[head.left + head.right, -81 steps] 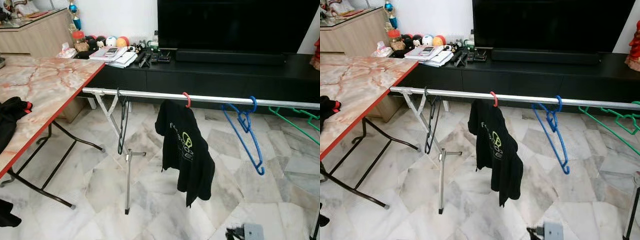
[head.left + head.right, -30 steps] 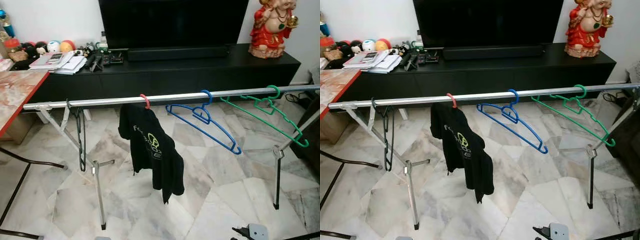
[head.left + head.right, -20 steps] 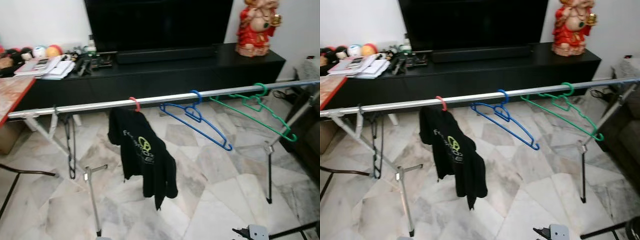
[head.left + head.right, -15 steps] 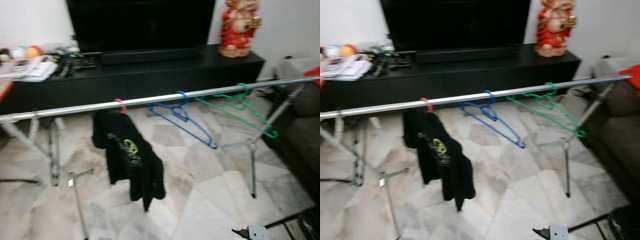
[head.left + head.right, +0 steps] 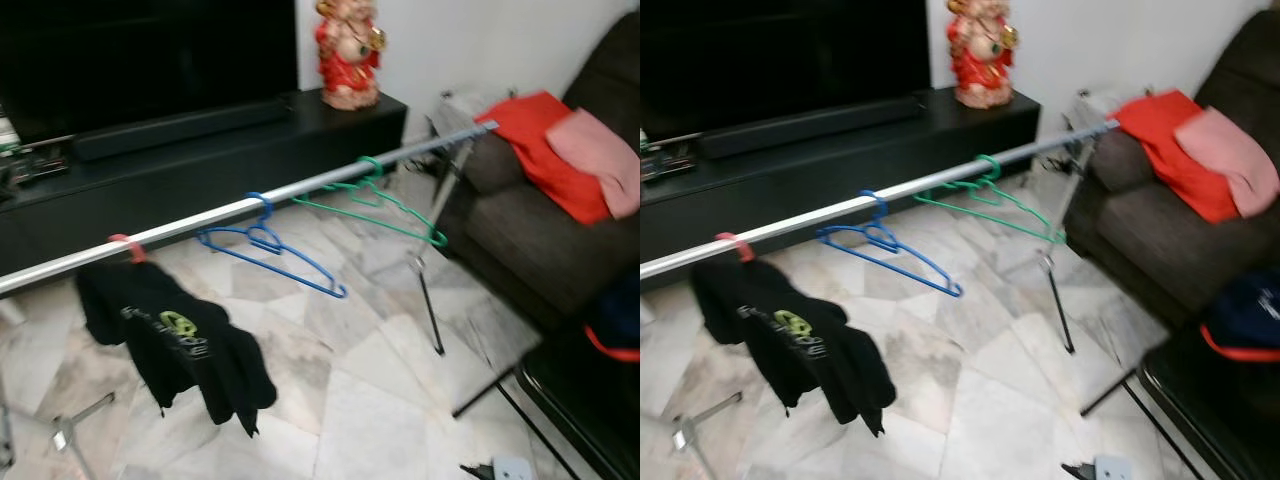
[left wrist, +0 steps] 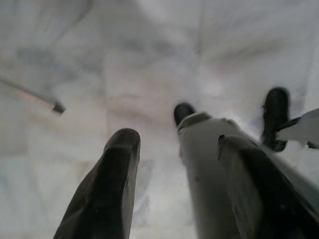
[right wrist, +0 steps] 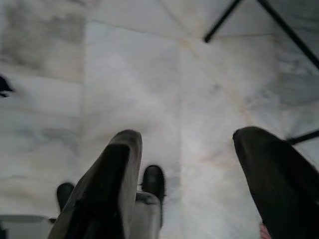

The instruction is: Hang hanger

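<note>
Your silver rail runs across the room on thin metal legs. Three hangers are on it: a red hanger carrying a black shirt, a bare blue hanger just beside it, and a bare green hanger further toward your right.

Both arms hang low, aimed at the marble floor. Left pincer: fingers spread wide, nothing between them. Right pincer: also wide, also empty. You carry no hanger.

Judgement: the shirt on the red hanger looks hung, so that part reads as done. If another hanger is wanted, you have yet to fetch it; red clothing and pink clothing lie on the dark sofa at your right, possibly the next load.

Around: a black TV cabinet behind the rail, a red figurine on its end. Watch the rail's legs and the black frame near the sofa when stepping right. Views are blurred.
</note>
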